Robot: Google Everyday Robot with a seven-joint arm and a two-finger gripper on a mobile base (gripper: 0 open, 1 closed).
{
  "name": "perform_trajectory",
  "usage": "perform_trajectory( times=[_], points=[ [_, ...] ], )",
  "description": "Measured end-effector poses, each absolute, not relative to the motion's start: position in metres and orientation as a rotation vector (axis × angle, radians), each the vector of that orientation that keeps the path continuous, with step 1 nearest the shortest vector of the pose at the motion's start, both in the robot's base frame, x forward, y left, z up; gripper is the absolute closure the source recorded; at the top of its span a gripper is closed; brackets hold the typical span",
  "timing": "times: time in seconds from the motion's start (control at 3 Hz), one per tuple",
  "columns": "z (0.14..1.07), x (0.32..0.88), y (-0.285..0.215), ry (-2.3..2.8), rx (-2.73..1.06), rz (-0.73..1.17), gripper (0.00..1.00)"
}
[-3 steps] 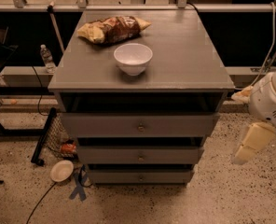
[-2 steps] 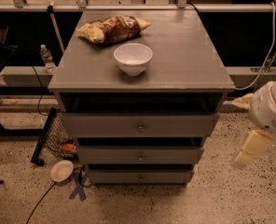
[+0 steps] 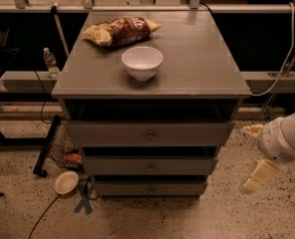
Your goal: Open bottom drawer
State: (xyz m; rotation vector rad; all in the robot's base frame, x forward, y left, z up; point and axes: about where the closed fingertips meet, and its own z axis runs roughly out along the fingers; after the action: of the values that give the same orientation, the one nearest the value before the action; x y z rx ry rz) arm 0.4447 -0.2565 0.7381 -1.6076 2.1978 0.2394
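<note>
The grey cabinet [image 3: 197, 59] has three drawers. The bottom drawer [image 3: 122, 188] is the lowest and slimmest front, with a small round knob [image 3: 150, 188], and it sits pushed in. My gripper [image 3: 250, 153] hangs to the right of the cabinet, at about the height of the middle drawer [image 3: 117, 166] and clear of it. Its two cream fingers [image 3: 256, 176] are spread apart and hold nothing. It is not touching any drawer.
A white bowl [image 3: 142, 62] and a chip bag [image 3: 120, 31] lie on the cabinet top. On the floor to the left are a white dish [image 3: 66, 181], a blue tape cross [image 3: 83, 203], a black wire basket [image 3: 58, 143] and a cable. A water bottle [image 3: 50, 62] stands at the back left.
My gripper and arm have moved downward beside the cabinet's right side. The drawers, bowl and bag have not moved.
</note>
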Motion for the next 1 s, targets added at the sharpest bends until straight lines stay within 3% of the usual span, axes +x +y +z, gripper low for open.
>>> perform_trajectory(
  times=[0.33,1.0],
  points=[
    [0.693,0.446,-0.258,2.174,-1.558,0.331,0.00],
    [0.660,0.453,-0.266,2.161,-1.565,0.294,0.00]
  ],
)
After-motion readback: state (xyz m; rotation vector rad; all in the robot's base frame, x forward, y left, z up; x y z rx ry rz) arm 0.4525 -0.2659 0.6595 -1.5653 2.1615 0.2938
